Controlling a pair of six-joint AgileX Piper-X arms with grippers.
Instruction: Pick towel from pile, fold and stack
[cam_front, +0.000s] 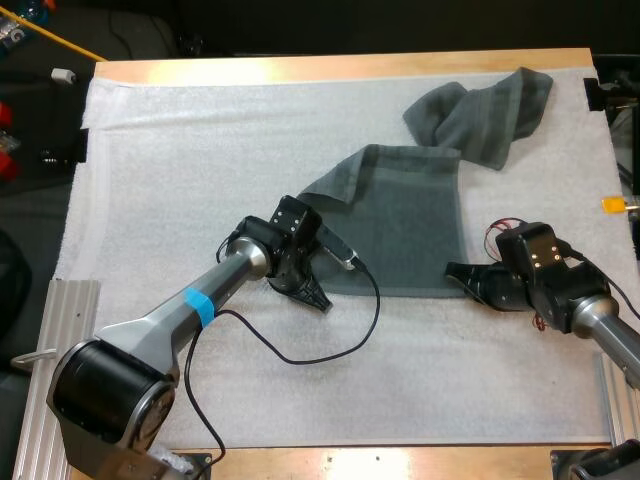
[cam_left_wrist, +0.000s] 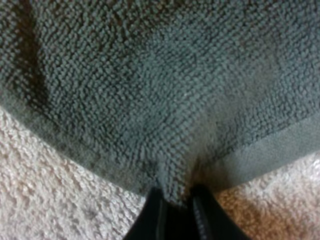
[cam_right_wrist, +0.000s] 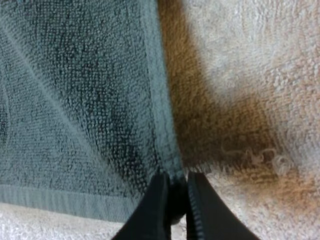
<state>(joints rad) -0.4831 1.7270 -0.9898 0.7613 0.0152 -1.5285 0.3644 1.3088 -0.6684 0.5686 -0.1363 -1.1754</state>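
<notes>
High view from behind, looking down, wrist views close, all sharing towel (cam_front: 405, 228)

My left arm (cam_front: 190, 310) comes in from seven o'clock and bends at the wrist. The left gripper (cam_front: 318, 300) points to five o'clock and pinches the towel (cam_front: 410, 220) edge. My right arm (cam_front: 600, 330) comes in from four o'clock. The right gripper (cam_front: 455, 270) points to nine o'clock and pinches a towel corner.

Flat towel (cam_front: 410, 225) — crumpled towel (cam_front: 490, 110) just beyond

No legible text, label, brand or number anywhere.
</notes>
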